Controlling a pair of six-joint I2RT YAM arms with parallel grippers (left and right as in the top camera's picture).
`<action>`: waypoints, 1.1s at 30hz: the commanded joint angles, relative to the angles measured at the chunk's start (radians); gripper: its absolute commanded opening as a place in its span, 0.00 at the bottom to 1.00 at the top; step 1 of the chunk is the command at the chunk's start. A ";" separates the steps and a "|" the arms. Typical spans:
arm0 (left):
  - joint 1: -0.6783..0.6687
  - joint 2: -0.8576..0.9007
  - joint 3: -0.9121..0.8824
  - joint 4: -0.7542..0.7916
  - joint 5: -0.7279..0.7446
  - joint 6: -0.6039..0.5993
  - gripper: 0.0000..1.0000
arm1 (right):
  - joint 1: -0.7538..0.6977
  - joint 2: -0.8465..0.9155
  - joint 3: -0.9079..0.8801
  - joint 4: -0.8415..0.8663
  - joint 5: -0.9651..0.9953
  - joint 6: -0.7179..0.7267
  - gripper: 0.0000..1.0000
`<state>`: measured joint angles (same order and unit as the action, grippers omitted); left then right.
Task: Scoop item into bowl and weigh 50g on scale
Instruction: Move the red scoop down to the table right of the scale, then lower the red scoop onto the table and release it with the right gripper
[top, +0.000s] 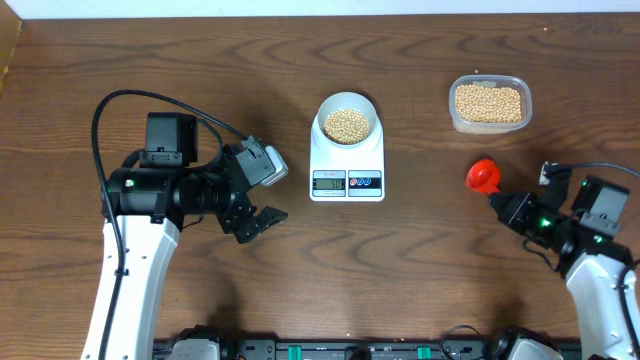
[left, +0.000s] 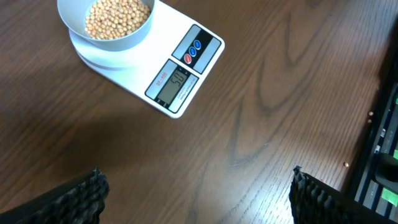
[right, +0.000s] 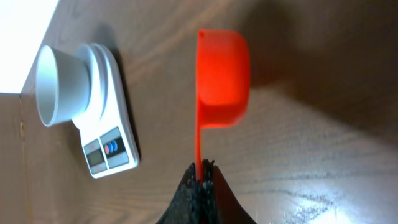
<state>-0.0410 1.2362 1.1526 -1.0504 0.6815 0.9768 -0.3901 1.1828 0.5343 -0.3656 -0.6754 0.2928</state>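
Note:
The white scale (top: 347, 170) sits mid-table with the pale bowl (top: 347, 122) on it, holding tan beans (top: 347, 123). The left wrist view shows the same bowl (left: 106, 28), the scale (left: 180, 68) and its lit display (left: 176, 81). My left gripper (top: 258, 222) hangs open left of the scale, nothing between its fingers (left: 81, 199). My right gripper (top: 505, 207) is shut on the thin handle of an orange-red scoop (top: 482, 176). In the right wrist view the scoop (right: 222, 74) looks turned on its side, and the scale (right: 109, 140) and bowl (right: 62, 84) lie beyond it.
A clear plastic tub (top: 489, 103) of beans stands at the back right, beyond the scoop. A black rail with cables (top: 350, 350) runs along the table's front edge, also seen as dark equipment (left: 382, 155) at the right of the left wrist view.

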 joint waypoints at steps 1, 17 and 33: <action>0.003 0.004 0.016 -0.003 0.002 0.014 0.95 | -0.006 -0.005 -0.071 0.098 -0.040 0.082 0.01; 0.003 0.004 0.016 -0.003 0.002 0.014 0.95 | -0.006 -0.004 -0.112 0.217 -0.101 0.089 0.01; 0.003 0.004 0.016 -0.003 0.003 0.014 0.95 | -0.006 0.112 -0.112 0.233 -0.006 0.134 0.12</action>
<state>-0.0410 1.2362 1.1526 -1.0500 0.6815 0.9768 -0.3920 1.2602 0.4297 -0.1459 -0.7204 0.3912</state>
